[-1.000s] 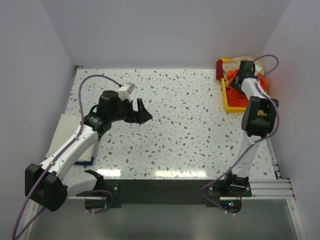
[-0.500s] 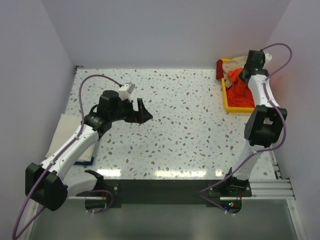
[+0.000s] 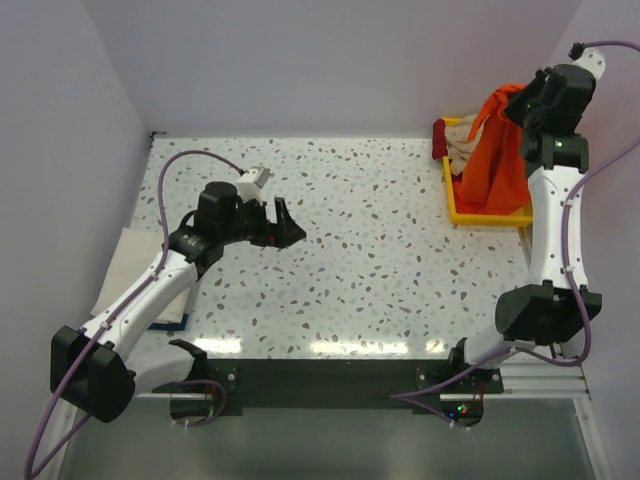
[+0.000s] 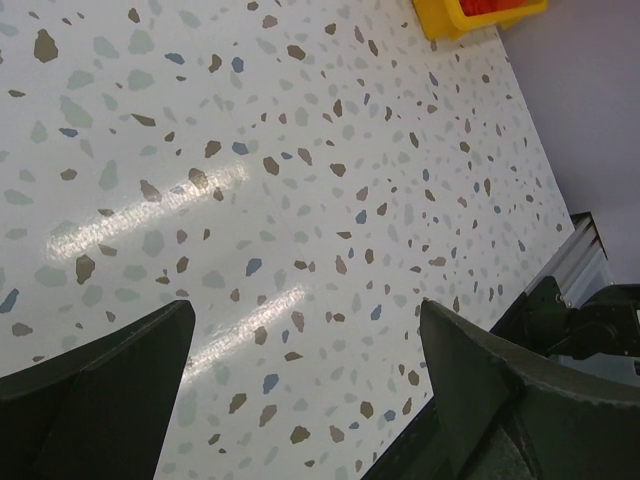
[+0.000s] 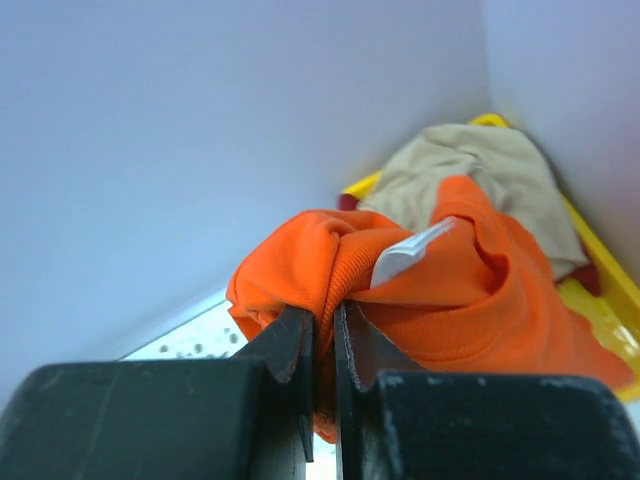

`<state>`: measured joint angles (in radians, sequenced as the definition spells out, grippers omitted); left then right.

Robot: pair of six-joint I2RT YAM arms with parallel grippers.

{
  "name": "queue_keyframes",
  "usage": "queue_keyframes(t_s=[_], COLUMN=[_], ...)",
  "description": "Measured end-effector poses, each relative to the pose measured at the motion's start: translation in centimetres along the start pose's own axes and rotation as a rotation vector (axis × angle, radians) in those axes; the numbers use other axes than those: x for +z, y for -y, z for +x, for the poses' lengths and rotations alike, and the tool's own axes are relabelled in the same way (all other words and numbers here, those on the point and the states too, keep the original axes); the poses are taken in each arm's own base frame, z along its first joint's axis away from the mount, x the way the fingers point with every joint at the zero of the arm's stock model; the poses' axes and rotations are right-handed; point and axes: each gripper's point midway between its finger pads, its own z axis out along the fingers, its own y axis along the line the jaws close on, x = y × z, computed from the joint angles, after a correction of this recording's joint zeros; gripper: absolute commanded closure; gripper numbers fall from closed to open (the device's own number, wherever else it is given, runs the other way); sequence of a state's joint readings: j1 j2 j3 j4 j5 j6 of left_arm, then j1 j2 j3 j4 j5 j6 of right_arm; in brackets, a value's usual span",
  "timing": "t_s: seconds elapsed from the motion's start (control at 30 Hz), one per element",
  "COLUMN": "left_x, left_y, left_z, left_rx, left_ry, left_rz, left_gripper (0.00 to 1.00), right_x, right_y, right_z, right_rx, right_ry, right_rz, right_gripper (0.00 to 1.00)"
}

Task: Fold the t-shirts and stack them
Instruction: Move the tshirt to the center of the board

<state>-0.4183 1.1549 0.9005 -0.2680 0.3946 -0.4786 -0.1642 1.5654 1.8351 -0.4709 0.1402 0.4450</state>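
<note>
My right gripper is shut on the ribbed collar of the bright orange t-shirt, beside its white neck tag. The shirt hangs from the raised gripper down into the yellow tray. A beige t-shirt and a dark red one lie in the tray behind it. My left gripper stands open over bare tabletop at the left-centre, holding nothing.
Folded cream cloth over something navy lies at the table's left edge under the left arm. White walls close the back and both sides. The tray sits in the far right corner, against the right wall.
The right gripper closed on the orange shirt in the tray and rose up high, pulling the shirt up so it hangs. The left arm stayed put.
</note>
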Motion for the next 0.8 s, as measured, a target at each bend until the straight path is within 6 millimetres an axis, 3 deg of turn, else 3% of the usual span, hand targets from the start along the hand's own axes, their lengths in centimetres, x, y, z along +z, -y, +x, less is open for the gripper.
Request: queue_keyframes(t_s=[0.13,0.27,0.4,0.57,0.7,0.8], left_x=[-0.1,-0.3,-0.3,-0.3,-0.2,-0.2], left_y=[0.2,0.4,0.8,1.1,1.1,1.3], left_z=[-0.1,-0.1,-0.3,-0.1,0.0,-0.2], left_rx=[0.001,-0.006,-0.021,-0.057,-0.076,-0.082], left_ry=[0.011,0.014,0.03,0.049,0.057,0.071], left_rz=[0.012,0.022,0.037,0.064,0.072,0.079], left_gripper=[0.0,0.0,0.0,0.0,0.0,0.0], right_x=[-2.0,-5.8,-11.6,-20.7,-26.4,-28.9], right_y=[-3.7,-7.6,-12.9,-18.6,-19.7,-19.7], right_z=[-2.3,-5.0,-9.0,-14.0,-16.6,-17.8], right_rx=[0.04,0.099,0.147,0.217,0.277,0.318], right_ry=[0.031,0.081,0.158,0.265,0.323,0.35], right_rz=[-0.166,-0.343,-0.558,-0.832,-0.963,-1.017], right_gripper=[1.0,1.0,1.0,1.0,1.0,1.0])
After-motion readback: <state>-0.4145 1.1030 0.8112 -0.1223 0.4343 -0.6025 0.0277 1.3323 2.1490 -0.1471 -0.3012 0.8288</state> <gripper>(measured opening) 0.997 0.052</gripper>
